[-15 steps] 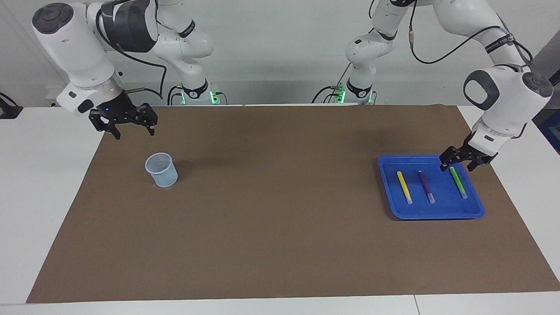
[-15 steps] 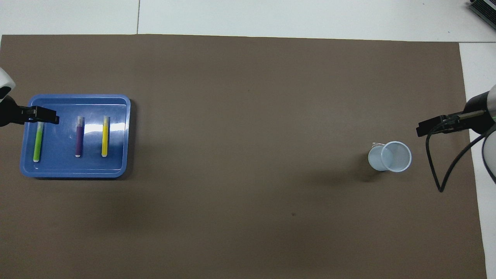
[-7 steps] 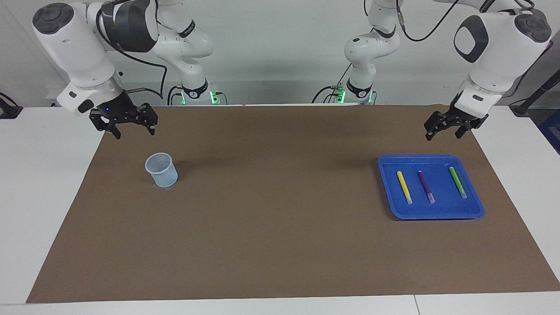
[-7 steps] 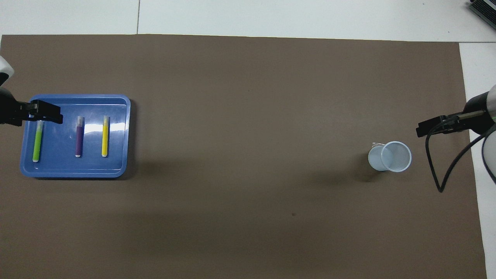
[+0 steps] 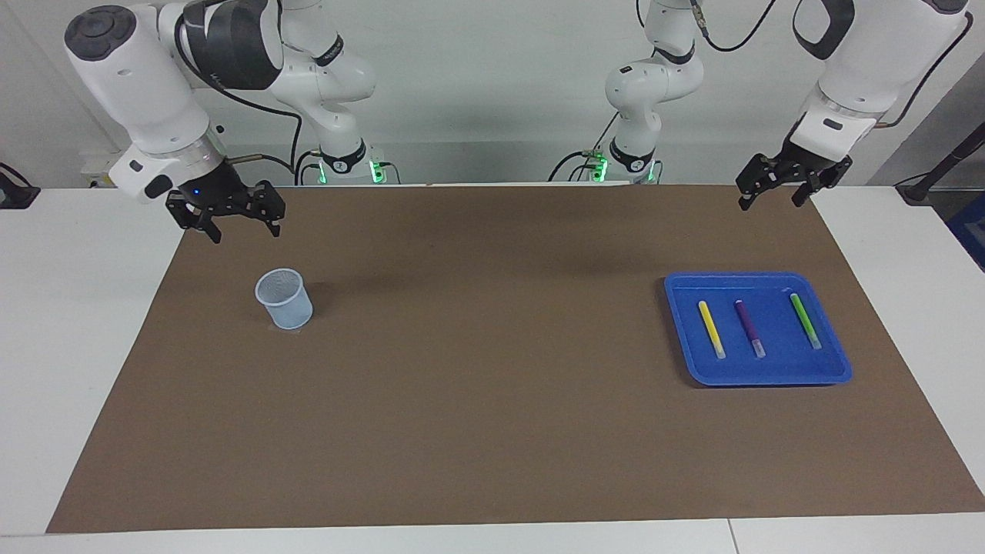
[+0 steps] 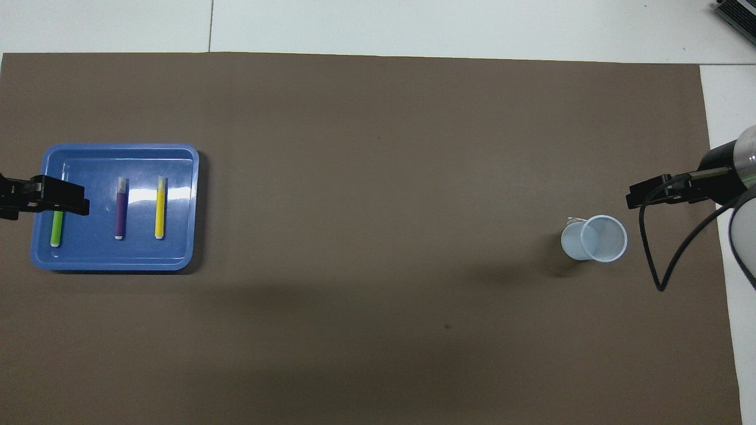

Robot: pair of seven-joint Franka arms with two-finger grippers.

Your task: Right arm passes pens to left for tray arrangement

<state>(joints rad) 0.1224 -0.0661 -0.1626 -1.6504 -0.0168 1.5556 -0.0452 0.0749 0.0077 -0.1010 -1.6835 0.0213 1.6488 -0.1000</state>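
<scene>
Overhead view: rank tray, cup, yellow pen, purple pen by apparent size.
1. tray, by far the largest
2. cup
3. yellow pen and purple pen: they look alike in length and width, so no ranking between them

Overhead: left hand [image 6: 56,198] covers green pen [image 6: 56,229] pale end; both arms cut off.

three pens [image 5: 752,328], one tray [image 5: 769,377], one cup [image 5: 285,299]
</scene>
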